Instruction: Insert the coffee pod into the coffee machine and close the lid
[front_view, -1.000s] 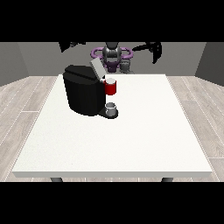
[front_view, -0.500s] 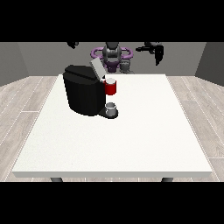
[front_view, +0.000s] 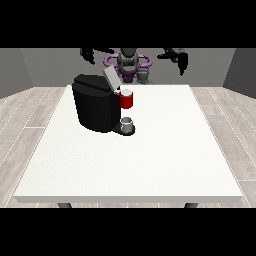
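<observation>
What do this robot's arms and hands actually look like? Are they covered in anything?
Both arms are dark and slim, ending in black hands: the hand at the view's left and the hand at the view's right. Purple rings sit at the shoulders beside a grey torso. No sleeves, cables or markings can be made out at this distance.

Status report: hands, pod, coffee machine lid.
Both hands raised, holding nothing. Small coffee pod in the machine's red holder. Black coffee machine lid open. Path clear.
</observation>
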